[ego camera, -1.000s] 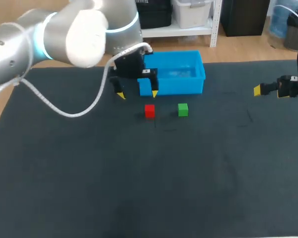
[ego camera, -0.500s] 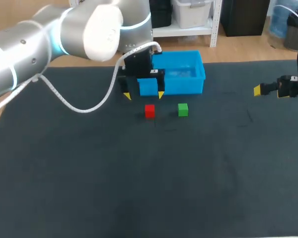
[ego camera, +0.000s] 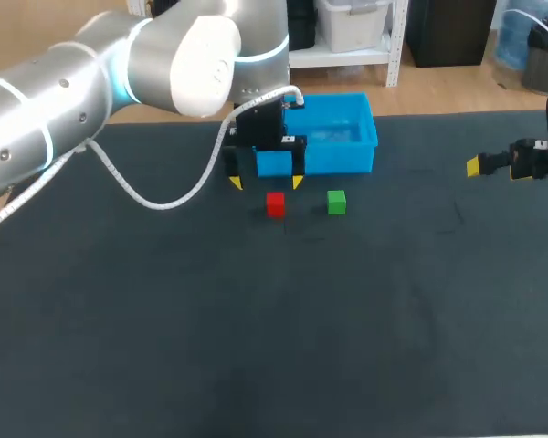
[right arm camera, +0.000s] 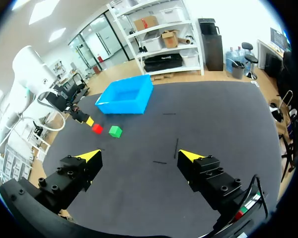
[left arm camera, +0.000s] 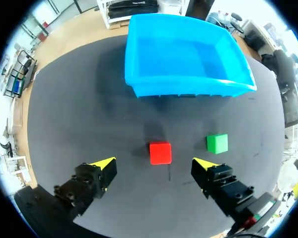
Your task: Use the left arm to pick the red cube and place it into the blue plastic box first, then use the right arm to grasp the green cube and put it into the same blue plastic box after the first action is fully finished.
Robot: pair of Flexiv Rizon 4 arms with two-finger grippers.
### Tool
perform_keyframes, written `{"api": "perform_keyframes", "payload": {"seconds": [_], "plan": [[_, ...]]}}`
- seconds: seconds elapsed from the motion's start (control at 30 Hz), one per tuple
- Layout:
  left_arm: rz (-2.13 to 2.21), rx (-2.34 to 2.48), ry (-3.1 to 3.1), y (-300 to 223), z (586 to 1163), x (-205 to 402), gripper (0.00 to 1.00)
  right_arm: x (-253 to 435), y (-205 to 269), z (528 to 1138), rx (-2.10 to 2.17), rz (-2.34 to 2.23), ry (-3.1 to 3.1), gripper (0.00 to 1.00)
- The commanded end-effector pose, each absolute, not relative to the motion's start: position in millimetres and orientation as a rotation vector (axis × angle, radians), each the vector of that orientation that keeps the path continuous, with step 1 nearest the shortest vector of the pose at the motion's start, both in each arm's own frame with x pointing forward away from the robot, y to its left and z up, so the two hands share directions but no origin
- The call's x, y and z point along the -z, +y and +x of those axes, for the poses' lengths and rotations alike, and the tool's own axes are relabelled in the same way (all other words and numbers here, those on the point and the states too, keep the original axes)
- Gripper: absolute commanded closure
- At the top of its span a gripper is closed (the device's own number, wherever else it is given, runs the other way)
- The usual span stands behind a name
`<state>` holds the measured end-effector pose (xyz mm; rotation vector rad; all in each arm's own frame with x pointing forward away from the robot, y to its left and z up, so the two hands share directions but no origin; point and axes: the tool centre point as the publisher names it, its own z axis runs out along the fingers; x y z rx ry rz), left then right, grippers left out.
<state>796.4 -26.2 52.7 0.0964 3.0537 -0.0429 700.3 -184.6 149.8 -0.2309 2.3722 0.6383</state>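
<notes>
Left wrist view: left gripper (left arm camera: 154, 165) is spread wide and empty, above the mat. Red cube (left arm camera: 160, 152) is seen on the mat between the 2 fingers, slightly ahead. A straight, centred descent is advised, with the finger nearest the green cube (left arm camera: 217, 143) kept off it. Blue plastic box (left arm camera: 188, 89) lies just beyond. Right gripper (right arm camera: 139, 155) is parked open, well apart.

Table (ego camera: 274, 347) was recorded as covered in dark matte cloth, evenly lit. Short thin marks (right arm camera: 177, 147) were noted on the cloth, some close to one another.
</notes>
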Motion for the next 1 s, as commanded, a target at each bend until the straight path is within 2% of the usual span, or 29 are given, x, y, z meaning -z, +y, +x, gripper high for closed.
{"api": "perform_keyframes", "payload": {"seconds": [0.03,1.0], "plan": [[0.09,0.032,3.036,-30,796,-48,0.0,-150,-185,700,-0.638,-0.232,2.373,0.0],[0.016,0.056,3.028,-30,800,-6,0.0,-150,-185,700,-0.638,-0.232,2.373,0.0]]}}
